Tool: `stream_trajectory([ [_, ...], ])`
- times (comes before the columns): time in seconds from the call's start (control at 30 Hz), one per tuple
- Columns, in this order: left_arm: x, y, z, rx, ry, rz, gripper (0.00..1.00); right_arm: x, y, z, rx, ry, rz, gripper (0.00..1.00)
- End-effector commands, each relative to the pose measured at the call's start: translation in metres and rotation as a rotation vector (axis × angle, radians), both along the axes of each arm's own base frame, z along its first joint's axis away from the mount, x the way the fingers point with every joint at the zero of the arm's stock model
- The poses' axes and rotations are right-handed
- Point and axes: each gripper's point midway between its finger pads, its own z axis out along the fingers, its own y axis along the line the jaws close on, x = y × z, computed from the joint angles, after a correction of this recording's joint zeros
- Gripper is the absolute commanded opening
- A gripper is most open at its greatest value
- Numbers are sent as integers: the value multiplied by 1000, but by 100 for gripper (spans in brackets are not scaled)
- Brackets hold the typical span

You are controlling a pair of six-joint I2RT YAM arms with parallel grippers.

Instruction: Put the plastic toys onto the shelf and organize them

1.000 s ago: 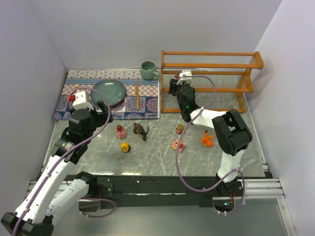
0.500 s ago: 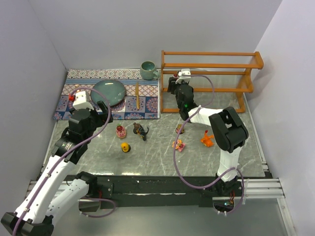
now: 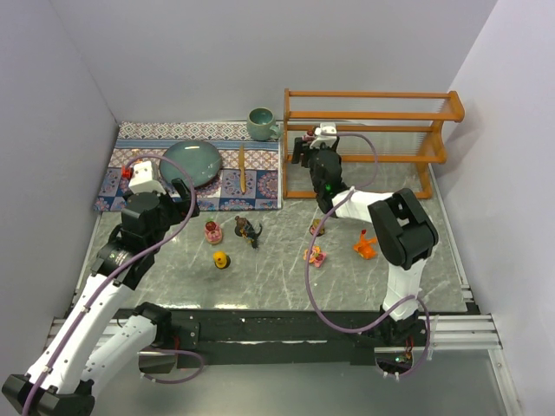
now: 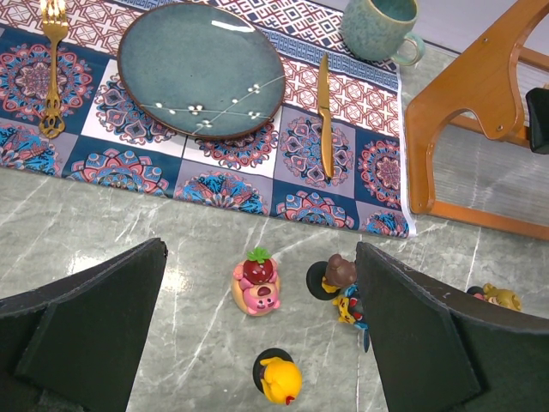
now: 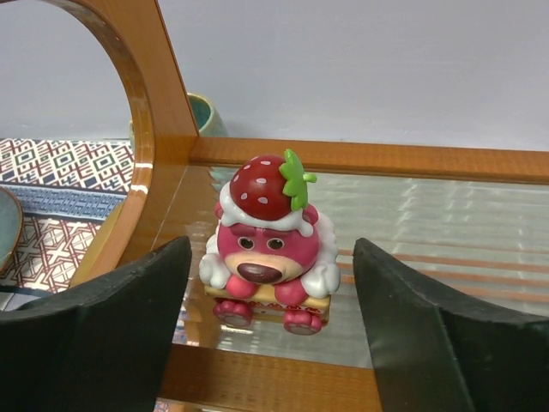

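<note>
One bear (image 5: 266, 245) is standing on the shelf (image 5: 360, 159), the right gripper (image 5: 270, 257) gaping around it untouched, the left gripper (image 4: 259, 253) hanging wide, six toys (image 3: 221, 259) lying unplaced on the table (image 3: 277, 286).

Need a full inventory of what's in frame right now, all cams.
strawberry bear: 1, pink with red hat, upright on a shelf panel
shelf: 1, orange-brown wood, far right
loose toys: at least 6, pink, yellow, brown, dark, orange; on the marble table in front of mat and shelf
mat: 1, blue-red patterned, far left
plate: 1, teal, on mat
mug: 1, teal, at mat's far right corner
knife: 1, gold, on mat right of plate
fork: 1, gold, on mat left of plate
left pincer: open, above the loose toys
right pincer: open, either side of strawberry bear, not touching
</note>
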Motion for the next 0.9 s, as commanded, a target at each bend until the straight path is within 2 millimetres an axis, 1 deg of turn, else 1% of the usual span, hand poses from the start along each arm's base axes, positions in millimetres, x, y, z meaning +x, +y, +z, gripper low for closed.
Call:
stream_trajectory([
  [0.0,3,-4,11,-26,-48,-17,97,-9,-8,36,43,-79,-18,88],
  [0.17,2,-5,11,-29,-52,-25,97,-20,-13,46,54,-85,-15,97],
  [0.27,2,-6,12,-32,-56,-34,97,-34,-15,53,71,-86,-3,100],
  [0.3,2,-8,12,-32,-54,-40,97,-41,-18,55,79,-81,1,100],
  [0.37,2,-10,11,-35,-54,-54,97,-50,-16,56,83,-69,23,100],
  [0.4,2,-11,11,-38,-55,-58,97,-59,-17,56,87,-55,32,100],
  [0.43,3,-11,11,-38,-56,-65,97,-64,-17,57,91,-50,42,100],
  [0.47,2,-14,11,-41,-56,-78,97,-71,-13,56,92,-39,66,100],
  [0.5,2,-15,11,-44,-55,-86,97,-81,-14,54,97,-14,77,100],
  [0.57,3,-19,9,-46,-51,-109,97,-94,-12,51,99,15,96,100],
  [0.6,3,-20,8,-49,-49,-114,97,-107,-10,47,105,50,121,100],
  [0.63,3,-21,7,-52,-44,-119,97,-114,-9,46,108,64,131,100],
  [0.67,3,-21,6,-52,-39,-124,97,-123,-11,35,107,97,139,100],
  [0.7,3,-25,5,-56,-34,-140,97,-136,-9,37,128,117,162,100],
  [0.73,3,-25,4,-57,-30,-145,97,-144,-10,35,137,134,174,100],
  [0.77,3,-27,3,-58,-25,-153,97,-152,-12,24,139,168,179,100],
  [0.8,3,-30,2,-62,-19,-168,97,-163,-15,22,160,201,182,100],
  [0.83,3,-31,1,-65,-15,-175,97,-170,-14,18,160,225,203,100],
  [0.87,3,-33,-1,-66,-8,-185,97,-178,-15,12,159,255,213,100],
])
